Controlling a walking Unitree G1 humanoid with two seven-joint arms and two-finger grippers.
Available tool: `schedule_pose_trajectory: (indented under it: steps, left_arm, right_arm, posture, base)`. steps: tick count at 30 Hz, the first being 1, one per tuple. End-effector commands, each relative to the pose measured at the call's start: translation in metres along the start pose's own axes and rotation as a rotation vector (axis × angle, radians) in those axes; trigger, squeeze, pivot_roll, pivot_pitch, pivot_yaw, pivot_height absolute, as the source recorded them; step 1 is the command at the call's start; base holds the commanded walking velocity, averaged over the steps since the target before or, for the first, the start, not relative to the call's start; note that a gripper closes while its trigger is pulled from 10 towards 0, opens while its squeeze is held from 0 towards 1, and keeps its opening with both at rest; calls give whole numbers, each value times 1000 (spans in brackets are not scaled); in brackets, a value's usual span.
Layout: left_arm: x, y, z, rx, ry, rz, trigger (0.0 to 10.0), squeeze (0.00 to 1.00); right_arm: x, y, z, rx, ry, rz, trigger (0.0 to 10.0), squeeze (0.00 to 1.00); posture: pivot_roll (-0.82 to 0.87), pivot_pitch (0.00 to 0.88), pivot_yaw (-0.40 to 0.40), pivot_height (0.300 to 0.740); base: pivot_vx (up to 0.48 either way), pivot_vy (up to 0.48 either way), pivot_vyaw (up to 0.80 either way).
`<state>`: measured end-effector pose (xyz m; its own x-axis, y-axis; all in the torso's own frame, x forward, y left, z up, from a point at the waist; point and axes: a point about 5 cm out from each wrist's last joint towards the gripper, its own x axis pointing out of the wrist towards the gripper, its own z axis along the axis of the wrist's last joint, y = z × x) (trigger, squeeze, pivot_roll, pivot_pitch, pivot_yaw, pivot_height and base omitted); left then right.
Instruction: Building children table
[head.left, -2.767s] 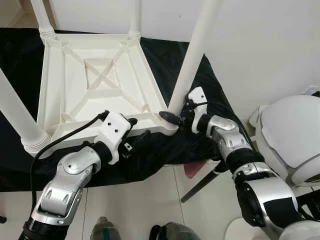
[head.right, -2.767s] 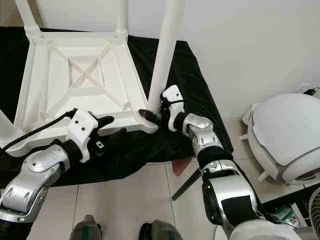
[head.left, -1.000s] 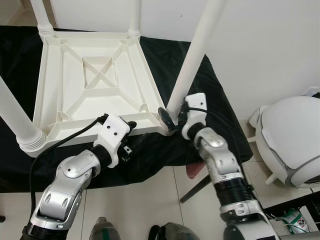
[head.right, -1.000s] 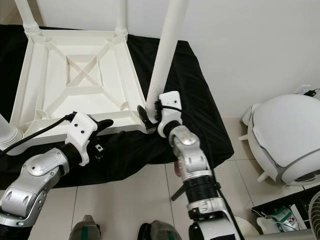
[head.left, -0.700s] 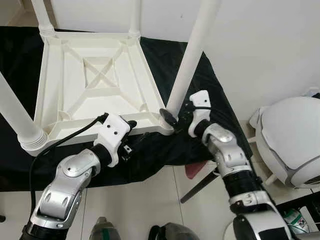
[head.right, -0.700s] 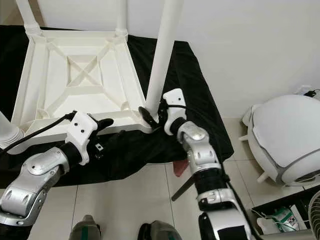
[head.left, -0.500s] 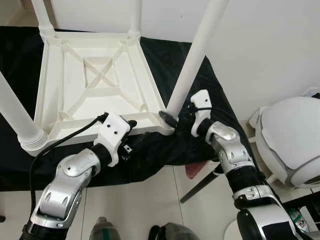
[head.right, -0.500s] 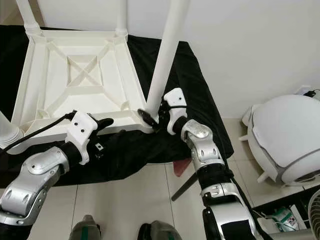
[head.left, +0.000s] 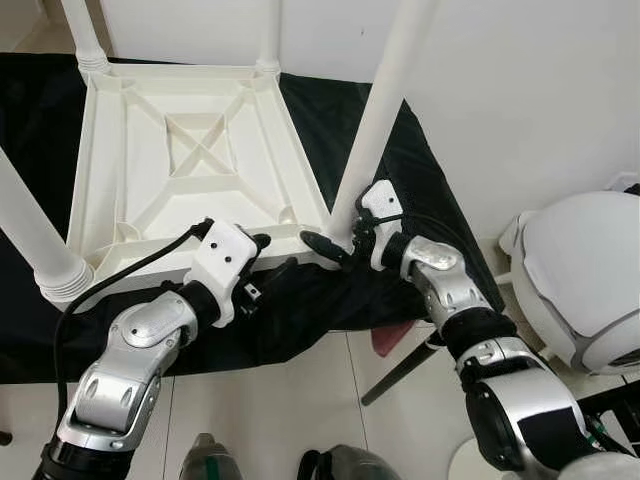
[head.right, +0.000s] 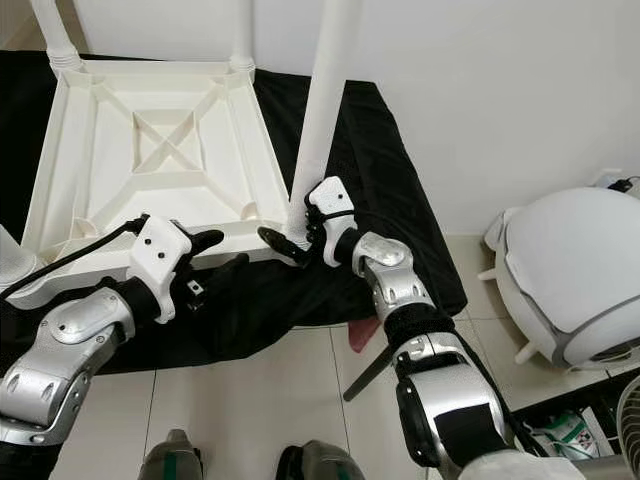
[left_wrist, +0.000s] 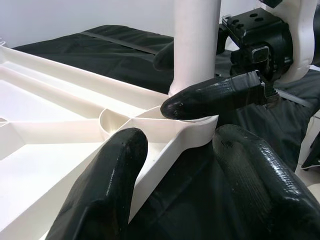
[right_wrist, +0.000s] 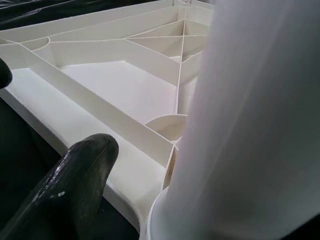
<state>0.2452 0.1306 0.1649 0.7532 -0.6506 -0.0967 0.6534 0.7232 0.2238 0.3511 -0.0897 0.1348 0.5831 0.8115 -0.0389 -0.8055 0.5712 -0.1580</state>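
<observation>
An upturned white plastic children table (head.left: 190, 160) is seen lying on a black cloth (head.left: 420, 215) that covers the worktop, with its ribbed underside facing up. At the far left a white leg (head.left: 35, 235) stands in the near left corner socket, to the left of the left pincer (head.left: 272, 257), and two more legs (head.left: 85, 35) stand in the far corners, beyond it. The left pincer is placed at the near edge of the table, a little to the left of the near right corner; its two black fingers (left_wrist: 107, 190) are spread wide, one lying over the white rim and the other below it over the cloth, and nothing is gripped between them. Just to the right of the left pincer, the fourth leg (head.right: 325, 110) is standing in the near right corner socket, slightly tilted. The right pincer (head.left: 335, 245) is set around the base of this leg: one black finger (left_wrist: 215, 95) is laid across the corner in front of the leg, the other is seen behind it, so the leg stands between them. To the right of the right pincer, on the floor, a round white appliance (head.left: 585, 280) is seen, well apart from the table.
</observation>
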Motion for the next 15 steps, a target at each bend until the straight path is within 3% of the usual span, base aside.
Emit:
schedule_pose_trajectory:
  steps: [1, 2, 3, 4, 15]
  left_arm:
    - [-2, 0, 2, -4, -2, 8, 10000, 0]
    - [-2, 0, 2, -4, -2, 8, 10000, 0]
    - [-2, 0, 2, -4, -1, 9, 10000, 0]
    - [-2, 0, 2, -4, -1, 9, 10000, 0]
    - [0, 1, 3, -1, -7, 1, 10000, 0]
  right_arm:
    - [1, 0, -3, -12, 21, 18, 10000, 0]
    - [1, 0, -3, -12, 21, 18, 10000, 0]
    - [-2, 0, -8, -2, 26, 19, 4431, 0]
    - [-4, 0, -9, 9, 19, 16, 0, 0]
    - [-10, -3, -13, 40, -11, -25, 0, 0]
  posture:
    - [117, 14, -112, 740]
    - [117, 14, -112, 740]
    - [117, 14, -112, 740]
    - [112, 17, -108, 740]
    - [100, 18, -103, 740]
  base:
    - [0, 0, 0]
    - [0, 0, 0]
    - [0, 0, 0]
    - [0, 0, 0]
    - [0, 0, 0]
